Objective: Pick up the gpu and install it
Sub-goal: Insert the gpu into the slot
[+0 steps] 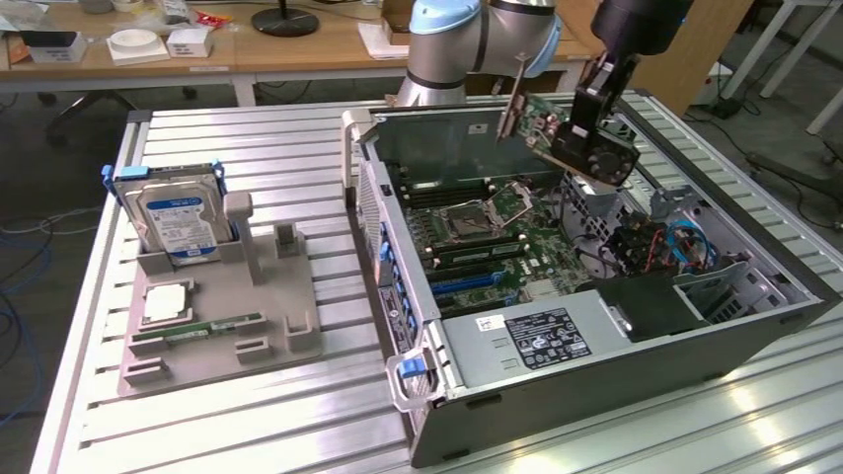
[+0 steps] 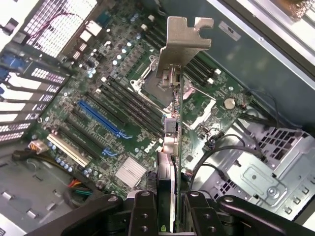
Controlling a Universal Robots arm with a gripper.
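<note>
Holding the thin dark gpu (image 1: 538, 117) (image 2: 173, 105) with silver bracket, your black gripper (image 1: 577, 128) (image 2: 167, 202) hangs over the open grey computer case (image 1: 633, 370) on the ribbed metal table (image 1: 264, 420), its white label (image 1: 540, 338) too small to read.

The slatted metal desk (image 1: 264, 415) caught bright glare on its ribs. Behind it ran a wooden desk (image 1: 303, 49) with white boxes (image 1: 138, 44) and a black round base (image 1: 284, 22). Beside it, on the exterior view's left, blue cables (image 1: 14, 326) trailed over grey floor (image 1: 39, 178).
</note>
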